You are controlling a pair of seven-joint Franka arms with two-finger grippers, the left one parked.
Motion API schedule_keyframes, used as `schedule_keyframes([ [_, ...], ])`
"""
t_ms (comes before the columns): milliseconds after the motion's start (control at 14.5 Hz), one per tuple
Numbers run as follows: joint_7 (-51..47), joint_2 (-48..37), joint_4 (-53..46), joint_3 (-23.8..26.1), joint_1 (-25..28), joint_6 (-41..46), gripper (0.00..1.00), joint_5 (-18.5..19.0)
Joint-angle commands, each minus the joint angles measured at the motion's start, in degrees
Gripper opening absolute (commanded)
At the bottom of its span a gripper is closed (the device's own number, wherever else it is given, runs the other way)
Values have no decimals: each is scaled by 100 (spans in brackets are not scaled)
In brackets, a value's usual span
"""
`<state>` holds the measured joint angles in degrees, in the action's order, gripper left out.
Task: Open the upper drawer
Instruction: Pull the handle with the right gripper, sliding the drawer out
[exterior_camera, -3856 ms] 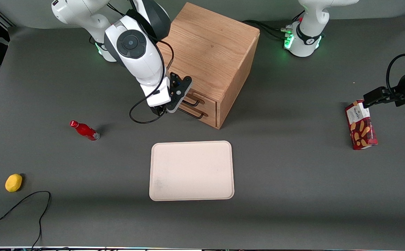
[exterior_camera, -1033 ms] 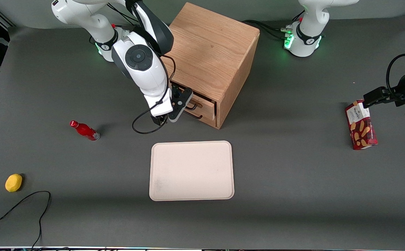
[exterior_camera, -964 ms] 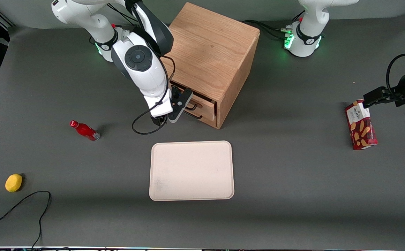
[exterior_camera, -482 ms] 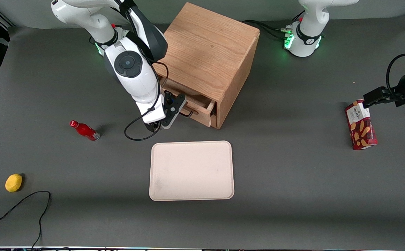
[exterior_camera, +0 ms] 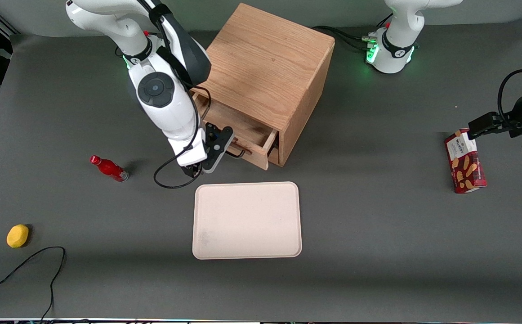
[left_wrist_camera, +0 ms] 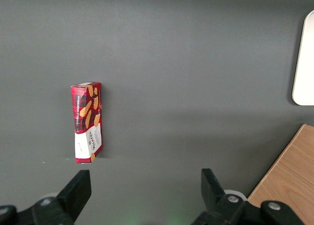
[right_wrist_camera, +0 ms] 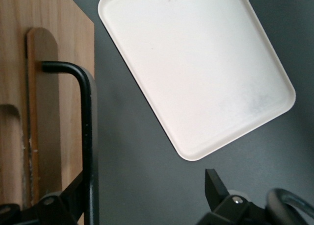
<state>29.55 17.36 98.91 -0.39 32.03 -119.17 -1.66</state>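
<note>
At the cabinet [exterior_camera: 269, 76], upper drawer [exterior_camera: 238, 135] pulled out, end effector [exterior_camera: 225, 146] open at its handle [right_wrist_camera: 87, 151].

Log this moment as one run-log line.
task: open upper drawer | state: partly out of cabinet | gripper: at its black handle

On the grey table: one oak wooden cabinet [exterior_camera: 269, 76], one cream rectangular tray [exterior_camera: 247, 220], one red bottle [exterior_camera: 109, 168], one yellow lemon [exterior_camera: 17, 236], one red biscuit box [exterior_camera: 464, 161], two grippers [exterior_camera: 221, 147].
</note>
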Motion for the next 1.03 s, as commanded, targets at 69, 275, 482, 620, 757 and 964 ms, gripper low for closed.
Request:
schedule_keyframes([
  [69,209,223,-354,12,-136,95,100,-19],
  [275,279,338,-477,12,-233,95,100,-19],
  [482,376,452,-635,21,-347,113,100,-28],
  [620,437,470,-636,21,-373,104,100,-36],
  [757,534,514,-679,21,-452,104,100,-36],
  [964,666,549,-767,21,-540,113,100,-115],
])
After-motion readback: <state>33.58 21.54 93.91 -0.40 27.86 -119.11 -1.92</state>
